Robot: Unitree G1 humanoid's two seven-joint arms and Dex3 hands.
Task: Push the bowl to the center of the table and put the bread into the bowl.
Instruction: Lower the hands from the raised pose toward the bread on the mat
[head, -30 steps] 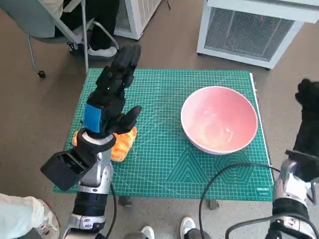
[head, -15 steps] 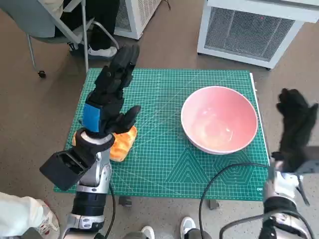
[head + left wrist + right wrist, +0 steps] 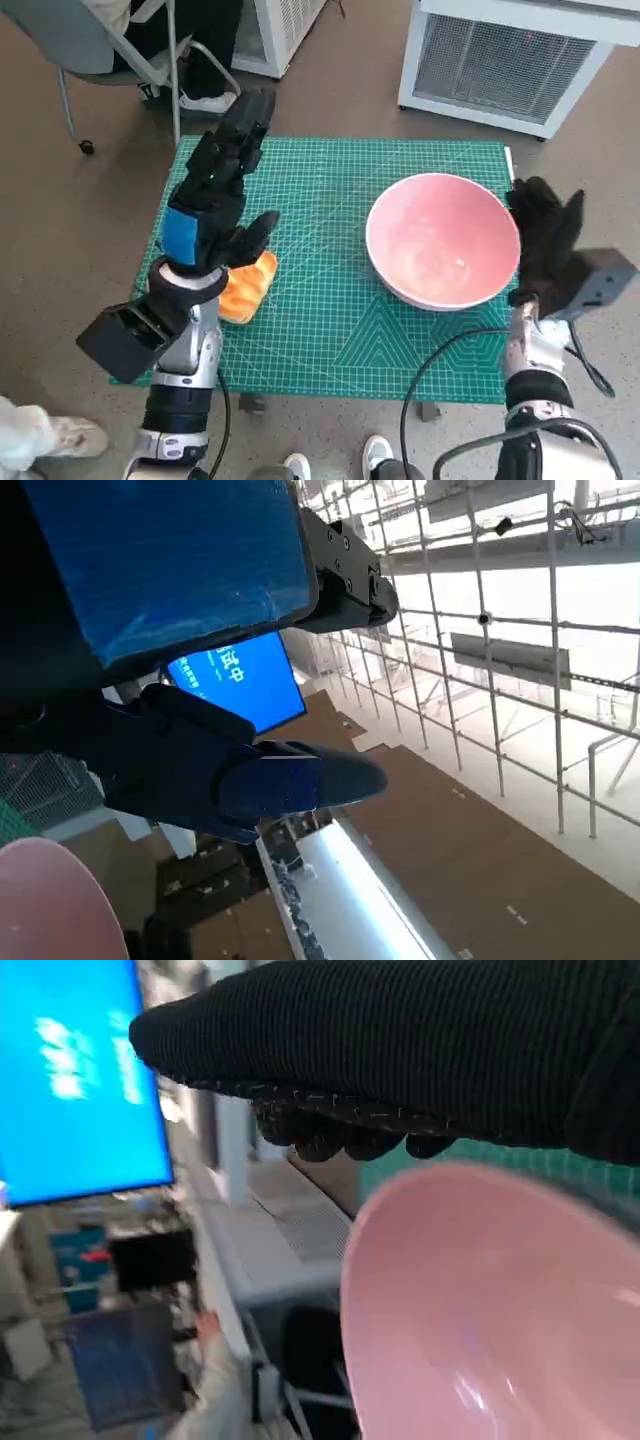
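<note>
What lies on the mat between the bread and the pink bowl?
Nothing: in the head view, only bare green mat separates the bread from the pink bowl.

I record one change: my right hand (image 3: 545, 245) has moved in from the table's right edge and now stands, fingers up and apart, just beside the right rim of the pink bowl (image 3: 443, 240); contact cannot be confirmed.

Gloved right hand (image 3: 400, 1060) beside pink bowl (image 3: 490, 1310)
</note>
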